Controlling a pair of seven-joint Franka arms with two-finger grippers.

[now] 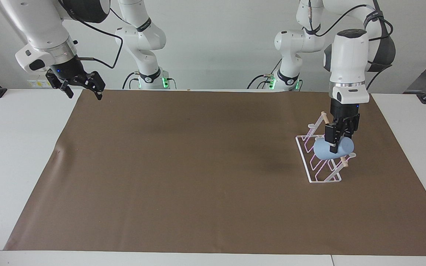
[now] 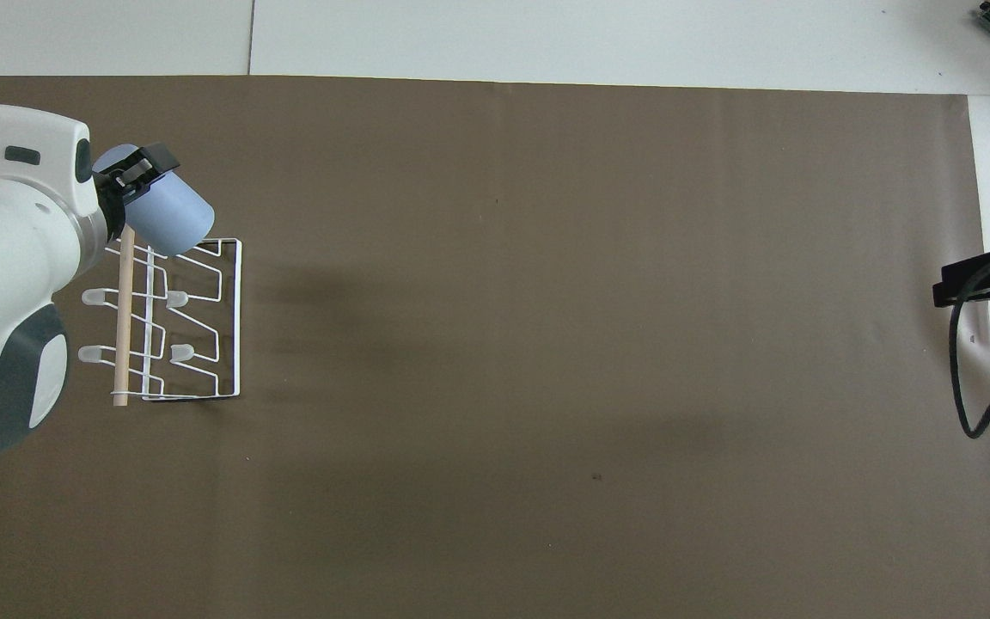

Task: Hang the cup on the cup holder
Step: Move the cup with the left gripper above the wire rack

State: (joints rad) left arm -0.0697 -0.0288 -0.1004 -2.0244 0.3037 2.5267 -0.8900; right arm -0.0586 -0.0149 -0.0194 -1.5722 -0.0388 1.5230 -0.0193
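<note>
Cup, a small light-blue handleless tumbler of smooth matte plastic, is tipped on its side and pinched around its middle by the left tool, whose fingers are pressed onto the cup's wall. It sits among the prongs of the cup holder, a white wire rack with slanted looped prongs, flat rounded tips and a light wooden dowel along its top. In the overhead view the cup covers the end of the rack farthest from the robots; whether it rests on a prong or only hangs over one I cannot tell. The rack stands on the brown paper sheet that covers the white table, toward the left arm's end. The left tool reaches down at a slant over the rack. The right tool waits with its fingers spread, raised over the corner of the brown sheet at the right arm's end of the table; in the overhead view it shows at the frame's edge
</note>
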